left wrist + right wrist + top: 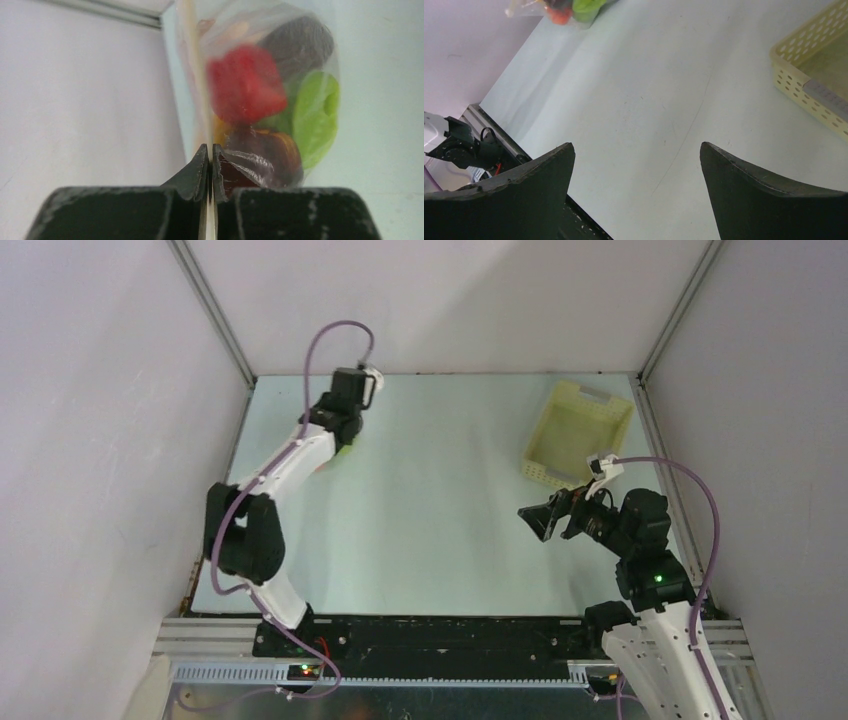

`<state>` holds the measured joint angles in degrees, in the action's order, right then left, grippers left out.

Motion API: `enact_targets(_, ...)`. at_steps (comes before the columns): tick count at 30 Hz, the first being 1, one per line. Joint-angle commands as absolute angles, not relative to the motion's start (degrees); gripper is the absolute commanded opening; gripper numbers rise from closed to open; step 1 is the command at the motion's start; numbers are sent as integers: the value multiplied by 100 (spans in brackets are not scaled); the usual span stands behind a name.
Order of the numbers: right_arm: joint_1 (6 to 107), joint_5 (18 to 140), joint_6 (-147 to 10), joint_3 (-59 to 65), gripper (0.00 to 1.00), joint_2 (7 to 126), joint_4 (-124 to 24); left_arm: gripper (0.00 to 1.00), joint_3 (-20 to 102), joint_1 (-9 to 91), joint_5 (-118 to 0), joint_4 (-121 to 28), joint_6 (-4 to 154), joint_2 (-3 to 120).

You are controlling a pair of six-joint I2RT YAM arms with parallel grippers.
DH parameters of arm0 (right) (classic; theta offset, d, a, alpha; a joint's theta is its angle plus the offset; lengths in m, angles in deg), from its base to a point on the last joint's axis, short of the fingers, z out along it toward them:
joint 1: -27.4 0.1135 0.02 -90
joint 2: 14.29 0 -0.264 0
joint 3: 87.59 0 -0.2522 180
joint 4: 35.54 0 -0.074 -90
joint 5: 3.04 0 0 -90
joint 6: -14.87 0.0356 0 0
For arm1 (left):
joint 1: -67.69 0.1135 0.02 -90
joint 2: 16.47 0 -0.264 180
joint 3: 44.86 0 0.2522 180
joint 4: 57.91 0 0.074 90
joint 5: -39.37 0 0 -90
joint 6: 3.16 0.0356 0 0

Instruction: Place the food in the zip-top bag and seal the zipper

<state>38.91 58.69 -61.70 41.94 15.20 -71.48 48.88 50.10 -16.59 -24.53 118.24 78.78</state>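
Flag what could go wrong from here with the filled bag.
1. The left gripper pinches only the thin edge of the bag beside the bulging food; the film may slip free.
2. The zipper runs out of view, so a gap cannot be ruled out; food might spill while the bag is held up.
3. The bag hangs above the table, free to swing.

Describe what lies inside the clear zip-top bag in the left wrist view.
Inside the zip-top bag: a red piece, a green round piece, dark maroon pieces, a sliver of orange. Anything behind these is hidden.
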Motion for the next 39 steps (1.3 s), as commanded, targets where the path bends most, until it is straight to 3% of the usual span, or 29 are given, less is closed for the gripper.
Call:
enact_targets(1,3865,5626,-6178,4200,99,1517,-7014,9,4739,4430,-1869,-2314,11501,8403)
enact_targets(11,3833,5575,-6156,4200,99,1480,-7060,19,4838,3507,-2258,-2295,10723,8954)
enact_targets(13,3832,5556,-6159,4200,99,1487,-7059,31,4851,3439,-2333,-2229,10634,8985)
enact_targets(15,3833,5548,-6133,4200,99,1488,-7058,64,4851,3395,-2371,-2153,10511,8922)
enact_targets(18,3814,5592,-5961,4200,99,1493,-7035,78,4837,3380,-2407,-2128,10266,8516)
enact_targets(19,3798,5601,-5850,4200,100,1499,-7032,94,4831,3371,-2430,-2177,10095,8396)
enact_targets(20,3792,5607,-5803,4200,100,1526,-7036,97,4803,3365,-2511,-2211,10005,8106)
enact_targets(28,3668,5828,-5471,4200,99,1589,-7289,100,4202,3321,-3722,-2816,8363,5816)
enact_targets(32,3658,6061,-5507,4200,99,1434,-7515,100,3439,3316,-2699,-2847,7334,4647)
enact_targets(37,3663,6728,-5319,4267,99,1293,-7788,100,2380,3338,-515,-1485,5814,3265)
enact_targets(39,3656,6992,-5186,4330,100,1218,-7869,100,1829,3342,170,-961,4491,2758)
